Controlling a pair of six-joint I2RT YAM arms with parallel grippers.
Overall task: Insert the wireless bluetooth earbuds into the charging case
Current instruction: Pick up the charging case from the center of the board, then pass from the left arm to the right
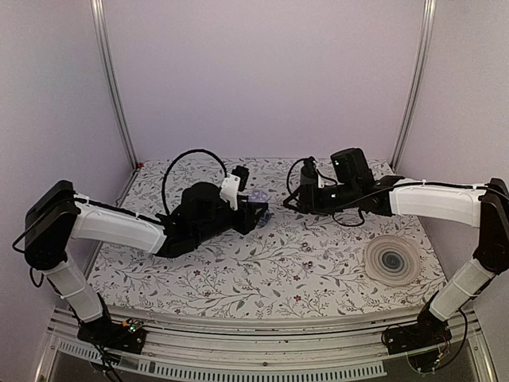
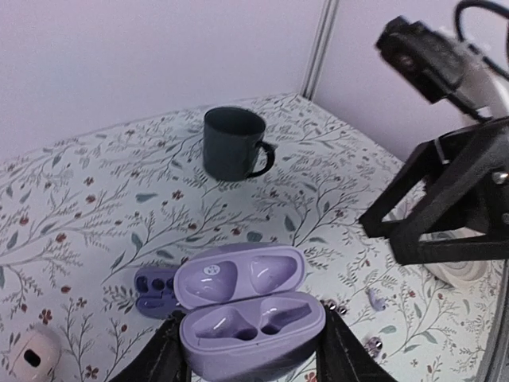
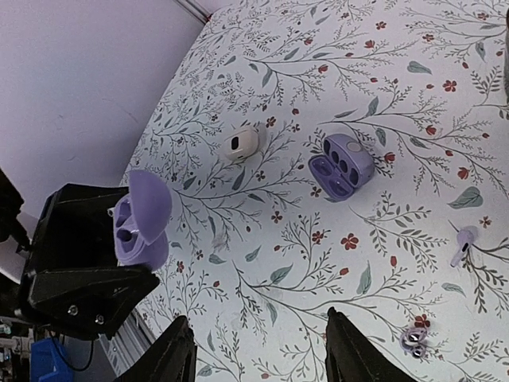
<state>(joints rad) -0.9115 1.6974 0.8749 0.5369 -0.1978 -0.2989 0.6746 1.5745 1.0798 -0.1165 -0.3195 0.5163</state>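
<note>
Left gripper (image 2: 250, 354): fingers clamped on the two sides of the case (image 2: 253, 325), near mid-table (image 1: 238, 270) in the top view. The case does not touch the table. The case is lilac, glossy and hinged open, with its lid (image 2: 238, 276) standing at 12 o'clock of the base. Both sockets are bare.

Right gripper (image 3: 258, 338): fingers apart with nothing between them, just beside the left gripper at its 3 o'clock in the top view.

Earbud (image 3: 463, 245): lies on the table, apart from the case. Second earbud (image 3: 413, 341): near the first, at its 7 o'clock in the right wrist view. In the left wrist view both sit at about 3 to 4 o'clock of the case.

Other items:
- Small violet holder (image 3: 342, 165), open, between the white piece (image 3: 241, 143) and the earbud
- Dark mug (image 2: 233, 143), upright at 12 o'clock of the case, handle towards 4 o'clock
- Ringed disc (image 1: 391, 260), flat at 4 o'clock of the right gripper in the top view
</note>
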